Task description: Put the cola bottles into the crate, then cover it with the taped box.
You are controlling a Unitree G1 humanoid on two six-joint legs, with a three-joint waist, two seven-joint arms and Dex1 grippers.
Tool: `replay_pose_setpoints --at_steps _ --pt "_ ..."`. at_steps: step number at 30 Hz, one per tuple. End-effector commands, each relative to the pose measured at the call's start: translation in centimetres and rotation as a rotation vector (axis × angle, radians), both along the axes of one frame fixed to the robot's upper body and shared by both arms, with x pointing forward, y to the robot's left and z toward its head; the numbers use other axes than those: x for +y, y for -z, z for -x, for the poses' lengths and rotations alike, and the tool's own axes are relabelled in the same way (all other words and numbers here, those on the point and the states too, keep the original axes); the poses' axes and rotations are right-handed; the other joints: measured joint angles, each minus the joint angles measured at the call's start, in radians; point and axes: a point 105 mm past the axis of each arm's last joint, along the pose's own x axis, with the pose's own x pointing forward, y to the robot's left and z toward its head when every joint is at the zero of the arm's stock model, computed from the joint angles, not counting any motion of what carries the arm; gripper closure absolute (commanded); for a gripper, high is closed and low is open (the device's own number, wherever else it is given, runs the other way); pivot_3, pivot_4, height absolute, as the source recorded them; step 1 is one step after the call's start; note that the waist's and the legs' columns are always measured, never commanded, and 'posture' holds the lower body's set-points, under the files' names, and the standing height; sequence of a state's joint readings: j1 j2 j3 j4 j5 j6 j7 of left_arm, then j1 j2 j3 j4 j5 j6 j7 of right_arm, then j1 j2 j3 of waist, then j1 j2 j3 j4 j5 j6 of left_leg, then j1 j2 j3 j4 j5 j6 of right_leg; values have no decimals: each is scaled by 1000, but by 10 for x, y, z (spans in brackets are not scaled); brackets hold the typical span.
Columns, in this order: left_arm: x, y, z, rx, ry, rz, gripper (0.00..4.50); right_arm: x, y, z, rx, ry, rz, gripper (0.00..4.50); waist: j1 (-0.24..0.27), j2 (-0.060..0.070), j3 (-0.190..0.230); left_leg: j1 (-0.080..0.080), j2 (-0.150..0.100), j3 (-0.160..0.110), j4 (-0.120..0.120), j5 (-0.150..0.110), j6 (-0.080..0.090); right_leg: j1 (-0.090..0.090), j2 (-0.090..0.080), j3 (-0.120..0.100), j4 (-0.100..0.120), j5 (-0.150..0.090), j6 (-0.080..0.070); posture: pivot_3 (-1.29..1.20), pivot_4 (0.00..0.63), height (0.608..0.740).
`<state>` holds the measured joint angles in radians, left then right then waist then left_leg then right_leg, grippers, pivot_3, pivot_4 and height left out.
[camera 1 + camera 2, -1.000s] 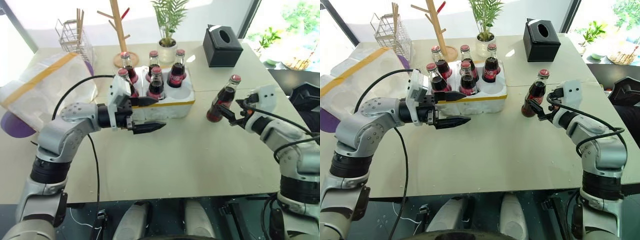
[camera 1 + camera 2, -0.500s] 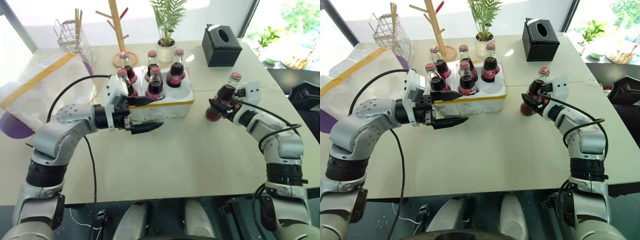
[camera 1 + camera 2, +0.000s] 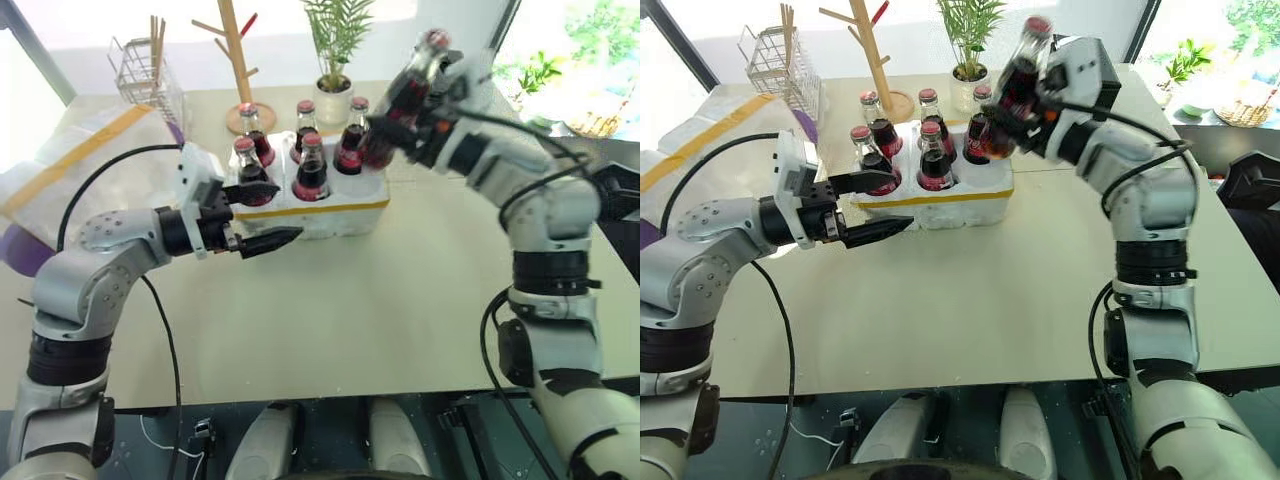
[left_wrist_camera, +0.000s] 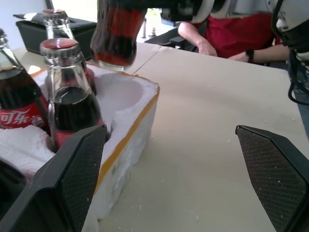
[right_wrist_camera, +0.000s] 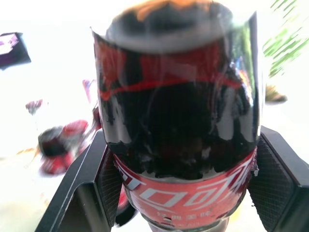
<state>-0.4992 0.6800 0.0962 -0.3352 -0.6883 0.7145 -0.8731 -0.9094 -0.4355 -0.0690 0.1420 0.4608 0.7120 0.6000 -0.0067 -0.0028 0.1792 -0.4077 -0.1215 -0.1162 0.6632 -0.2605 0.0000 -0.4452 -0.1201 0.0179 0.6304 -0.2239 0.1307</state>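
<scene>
Clenching the tilted sixth cola bottle, the right end effector hovers upper centre, crate's empty hole just below-left; left end effector released.

Legible text: white Chinese characters "可乐" on the red label of a cola bottle in the crate; partial white lettering on the held bottle, not readable.

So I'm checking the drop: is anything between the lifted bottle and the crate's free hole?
Nothing visible. The right gripper holds the cola bottle tilted above the crate; its empty hole lies open just below.
</scene>
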Motion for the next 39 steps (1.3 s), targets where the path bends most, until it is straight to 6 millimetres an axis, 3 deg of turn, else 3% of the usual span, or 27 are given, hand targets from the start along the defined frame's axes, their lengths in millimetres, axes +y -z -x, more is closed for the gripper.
replay_pose_setpoints --at_steps 1,13,15,17,20,23,30,34,39 --pt "2 -9 6 -63 -14 -8 0 5 -12 5 -92 -18 37 1683 -3 0 0 0 0 0 0 0 0 0 0 0 0 0 0 0 150 740" --pt "13 -5 5 -64 -58 -13 0 26 60 -21 72 -27 224 1683 -12 -1 -1 1 0 0 0 0 0 0 0 1 0 0 0 0 150 740" --pt "15 -5 3 -66 -62 -19 0 26 68 -25 94 -19 235 611 -16 -1 -1 2 0 1 0 0 0 1 0 1 0 0 0 0 150 740" --pt "18 -6 3 -68 -70 -27 0 25 70 -28 96 -12 240 47 -17 -1 -1 4 1 1 0 0 0 3 1 1 0 0 0 0 150 740" --pt "28 -7 6 -66 -97 -47 0 22 61 -25 65 -21 235 47 -16 -1 -1 7 2 1 0 0 1 5 2 1 1 0 0 0 150 740" --pt "48 -9 15 -53 -150 -67 0 11 39 -14 14 -48 210 47 -15 -1 -1 7 2 1 -1 0 0 4 2 2 1 0 0 0 150 740" --pt "127 -42 45 -42 -370 -201 0 -29 -32 48 -86 -193 125 47 -6 -1 0 -2 1 1 -2 -1 1 -4 1 2 0 0 -1 0 150 740" --pt "173 -44 61 1 -490 -328 0 -45 -39 74 -96 -249 178 47 -9 -1 0 2 2 3 -3 -5 7 -2 1 1 -1 0 -1 0 150 740" --pt "230 -44 77 88 -616 -476 0 -39 -52 110 -115 -417 180 47 -12 0 0 5 5 6 -4 -5 7 1 2 1 -1 0 -1 0 150 740"
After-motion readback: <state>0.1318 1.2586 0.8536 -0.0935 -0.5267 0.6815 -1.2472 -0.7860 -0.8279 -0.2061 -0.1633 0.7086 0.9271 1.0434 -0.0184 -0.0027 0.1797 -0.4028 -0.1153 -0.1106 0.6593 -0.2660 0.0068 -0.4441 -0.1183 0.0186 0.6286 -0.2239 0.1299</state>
